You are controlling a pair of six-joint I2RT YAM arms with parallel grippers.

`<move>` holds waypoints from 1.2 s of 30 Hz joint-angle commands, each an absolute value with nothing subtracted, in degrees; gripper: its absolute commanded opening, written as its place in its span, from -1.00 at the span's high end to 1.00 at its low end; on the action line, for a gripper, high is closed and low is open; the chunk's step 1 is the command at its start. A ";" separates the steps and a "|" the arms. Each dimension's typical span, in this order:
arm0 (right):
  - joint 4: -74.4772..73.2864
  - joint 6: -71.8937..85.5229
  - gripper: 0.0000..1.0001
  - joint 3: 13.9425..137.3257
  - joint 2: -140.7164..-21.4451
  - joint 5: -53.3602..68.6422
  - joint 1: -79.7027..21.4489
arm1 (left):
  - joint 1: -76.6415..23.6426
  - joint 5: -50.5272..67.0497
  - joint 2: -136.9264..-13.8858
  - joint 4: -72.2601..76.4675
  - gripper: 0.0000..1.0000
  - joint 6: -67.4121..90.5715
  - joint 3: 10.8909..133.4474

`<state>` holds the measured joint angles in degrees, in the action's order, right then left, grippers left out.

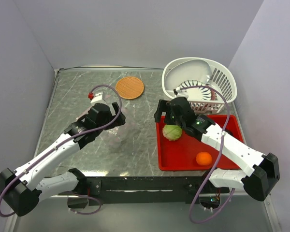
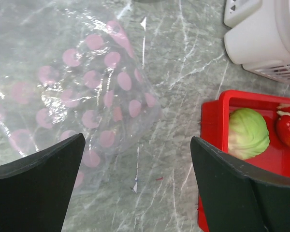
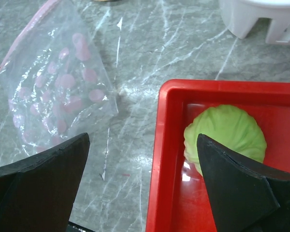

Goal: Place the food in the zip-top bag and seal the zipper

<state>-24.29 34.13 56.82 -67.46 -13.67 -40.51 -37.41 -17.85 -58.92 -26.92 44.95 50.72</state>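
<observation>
Two grippers were spread wide and held nothing. The left gripper [image 2: 137, 162] hung to the left of the red tray [image 1: 183, 162], over the zip-top bag [image 2: 87, 96]. The right gripper [image 3: 142, 162] hovered above the tray's far left corner. The bag, clear with pink dots, lay flat on the marble table [image 1: 82, 92] just left of the tray without touching it. Its zipper [image 3: 26, 35] ran along the edge turned away from the tray; I could not tell whether it was pressed shut. Inside the tray, the green cabbage [image 3: 227, 130] sat in the far left corner with the orange-red fruit [image 2: 286, 129] just beside it, and the orange ball [image 1: 203, 158] sat nearer the tray's front edge. A white basket [image 1: 222, 77] stood just behind the tray.
</observation>
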 commanded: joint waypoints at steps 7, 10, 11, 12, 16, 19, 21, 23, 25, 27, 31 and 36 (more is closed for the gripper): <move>-17.93 33.40 -1.00 62.66 -74.96 -11.25 -45.08 | -33.15 -17.06 -54.14 -29.26 -0.93 47.11 53.08; -17.49 33.22 -1.00 66.08 -80.05 -10.99 -46.75 | -28.33 -13.54 -54.67 -30.32 -0.94 45.71 54.93; -17.58 32.87 -1.00 68.62 -83.03 -10.90 -47.02 | -27.00 -11.01 -54.75 -30.15 -0.93 45.36 55.02; -17.58 32.52 -1.00 70.03 -84.54 -10.90 -47.72 | -25.50 -9.59 -55.19 -29.97 -0.94 44.48 55.28; -17.67 30.94 -1.00 76.72 -92.53 -9.93 -48.69 | -17.15 -2.65 -57.21 -28.48 -0.94 43.16 56.60; -17.58 29.98 -1.00 81.55 -98.42 -8.88 -49.39 | -14.16 -0.44 -58.62 -27.51 -0.94 42.45 56.69; -17.93 29.45 -1.00 85.07 -102.38 -8.87 -49.74 | -12.84 1.49 -59.15 -26.37 -0.94 42.10 56.34; -18.54 28.92 -1.00 88.66 -106.58 -8.70 -50.27 | -12.13 2.37 -60.02 -25.93 -0.94 41.84 55.90; -20.21 28.92 -1.00 91.48 -109.58 -8.44 -50.53 | -11.16 3.68 -60.64 -25.58 -0.94 41.66 55.99; -21.70 28.92 -1.00 94.82 -113.63 -8.61 -50.98 | -10.46 4.13 -61.17 -25.23 -0.94 41.40 56.07; -25.30 29.44 -1.00 99.05 -118.56 -10.80 -52.12 | -9.85 3.61 -62.05 -26.27 -0.94 40.08 56.60; -28.64 30.94 -1.00 101.16 -122.16 -13.79 -53.09 | -8.79 3.34 -62.23 -26.46 -0.94 38.76 56.51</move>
